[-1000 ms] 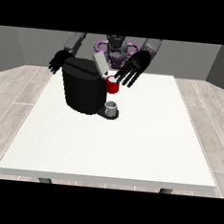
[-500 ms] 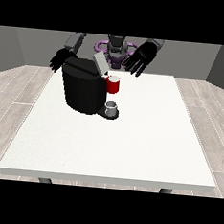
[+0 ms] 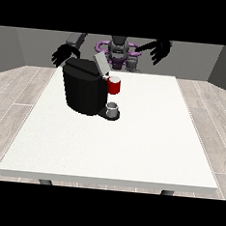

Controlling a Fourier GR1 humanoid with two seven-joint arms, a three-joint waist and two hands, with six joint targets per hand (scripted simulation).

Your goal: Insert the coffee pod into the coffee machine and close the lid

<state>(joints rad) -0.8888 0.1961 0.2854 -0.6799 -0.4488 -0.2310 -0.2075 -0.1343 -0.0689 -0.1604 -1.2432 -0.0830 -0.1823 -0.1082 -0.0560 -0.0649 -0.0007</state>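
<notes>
1. Coffee pod: no grey pod can be identified with certainty. A small grey thing (image 3: 113, 108) sits on the drip base at the front foot of the coffee machine (image 3: 85, 88); it may be a cup, cannot tell.
2. A red thing at the machine (image 3: 114, 85) sits at the brew head, just above the grey thing.
3. The lid (image 3: 100, 64) stands tilted up at the top of the coffee machine, toward the robot side. Judgement: open so the chamber is reachable; closing not yet done.
4. Robot hand at the view's right (image 3: 157, 50): raised in the air behind and to the right of the coffee machine, well apart from it, fingers spread, holding nothing visible.
5. Robot hand at the view's left (image 3: 64, 56): just behind the coffee machine's upper left corner, fingers hanging relaxed, nothing in them. Contact with the housing cannot be told.
6. The coffee machine stands on the table (image 3: 131, 145) toward the far left part, within both arms' reach.
7. Judgement: the next sensible move is pressing the lid down.
</notes>
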